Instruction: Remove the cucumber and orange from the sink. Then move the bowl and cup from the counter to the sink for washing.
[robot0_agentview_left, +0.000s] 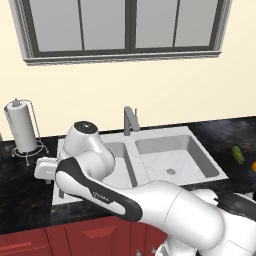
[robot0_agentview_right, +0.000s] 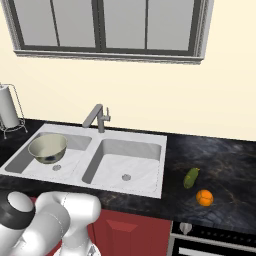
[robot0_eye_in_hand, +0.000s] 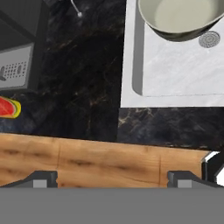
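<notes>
Fingertips of the gripper (robot0_eye_in_hand: 112, 178) sit nearest the lens in the hand view, spread wide apart with nothing between them; the hand is released and hangs over the front edge of the counter (robot0_eye_in_hand: 83, 83), left of the sink (robot0_eye_in_hand: 175, 74). Remaining target appears to be the cup (robot0_eye_in_hand: 8, 108): a sliver of yellow rim with a red patch shows at the left edge of the hand view, on the counter well away from the sink's left wall, just in front of a grey appliance (robot0_eye_in_hand: 17, 65). Judgement: small and light, rigid, probably smooth-walled, so it may slip or tip if pinched at the lip; best taken across the body below the rim, jaws straddling it. Most of it is cropped, so its pose cannot be confirmed. Bowl (robot0_agentview_right: 47, 148) already rests in the sink's left basin, beside the drain, slightly tilted; wide, deep, smooth, and it takes up much of that basin, so the cup would go beside it or in the right basin. Cucumber (robot0_agentview_right: 191, 178) and orange (robot0_agentview_right: 204, 197) lie on the counter right of the sink, close together but apart, so that part looks done. Surface: glossy black speckled stone, hard and level, over dark red cabinets (robot0_agentview_right: 135, 230). Room: faucet (robot0_agentview_right: 97, 117) behind the sink's divider, paper towel holder (robot0_agentview_left: 22, 130) left of the sink, window (robot0_agentview_right: 105, 27) above it on a cream wall.
</notes>
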